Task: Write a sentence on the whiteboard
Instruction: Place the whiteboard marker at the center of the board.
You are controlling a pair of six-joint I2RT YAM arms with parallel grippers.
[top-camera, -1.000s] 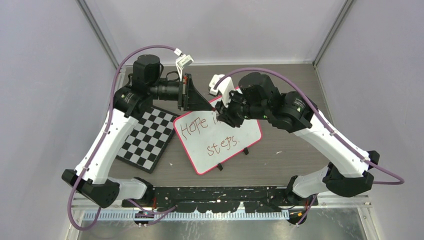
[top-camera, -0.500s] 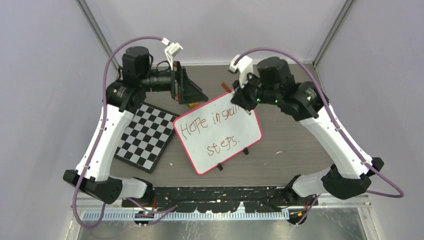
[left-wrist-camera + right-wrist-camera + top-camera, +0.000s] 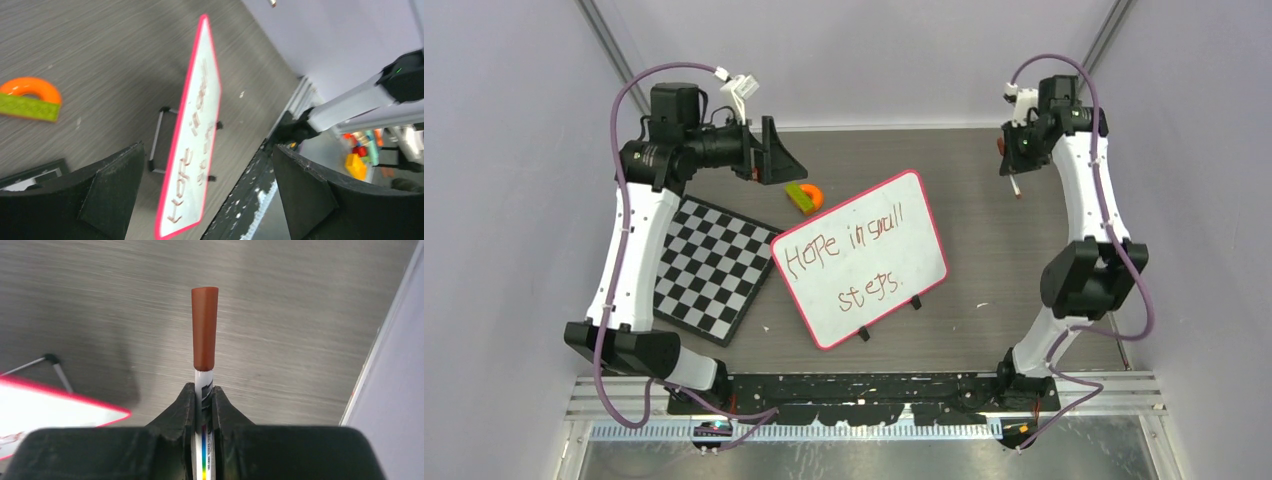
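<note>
— Tally first: what sits on the counter?

— One whiteboard, one checkerboard, and one orange ring touching one green block. I count two black clip feet on the whiteboard's near edge. The sentence runs to two lines: "Hope in small" above, "steps." below.

— Where is the whiteboard?

— Mid-counter, turned at a slant and propped up on a thin wire stand. Its left corner shows over the checkerboard's right edge; whether they touch I cannot tell. The ring and block lie near its far left side.

— And your left jaws?

— Wide apart, holding nothing and touching nothing. They hang over the far left of the counter, near the ring. From my left wrist I see the whiteboard almost edge-on between them.

— Right jaws?

— Pressed together on one marker, gripping its white barrel, with the reddish-brown end sticking out past the tips. I hold it above the far right of the counter, well apart from the whiteboard.
</note>
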